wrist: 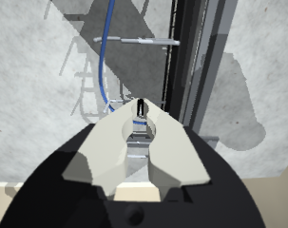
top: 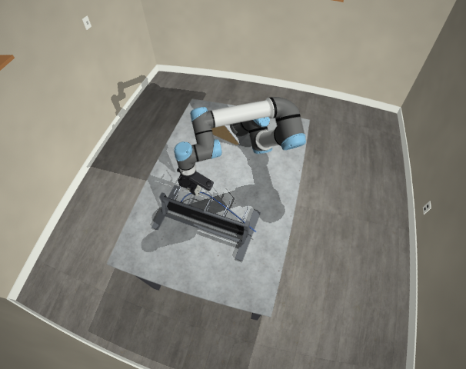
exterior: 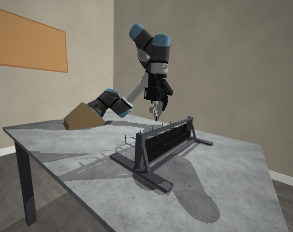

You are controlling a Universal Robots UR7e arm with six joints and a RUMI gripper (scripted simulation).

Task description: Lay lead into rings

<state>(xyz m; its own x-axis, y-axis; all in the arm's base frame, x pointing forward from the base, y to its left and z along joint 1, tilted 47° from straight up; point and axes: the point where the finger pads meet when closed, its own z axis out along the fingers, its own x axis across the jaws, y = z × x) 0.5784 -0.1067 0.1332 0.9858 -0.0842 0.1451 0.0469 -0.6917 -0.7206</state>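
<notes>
Blue lead [top: 226,207] [wrist: 102,71] curves behind the rack [top: 250,234] [exterior: 139,152] [wrist: 216,43], which stands upright on the bench [top: 209,274] [exterior: 91,139] [wrist: 20,95]; the claw [top: 196,192] [exterior: 156,120] [wrist: 141,100], tips together, hangs above it.

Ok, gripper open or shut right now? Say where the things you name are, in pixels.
Shut: in the wrist view the gripper's [top: 196,192] [exterior: 156,120] [wrist: 141,101] fingertips meet, with the blue lead [top: 226,207] [wrist: 102,66] passing beyond them.
</notes>
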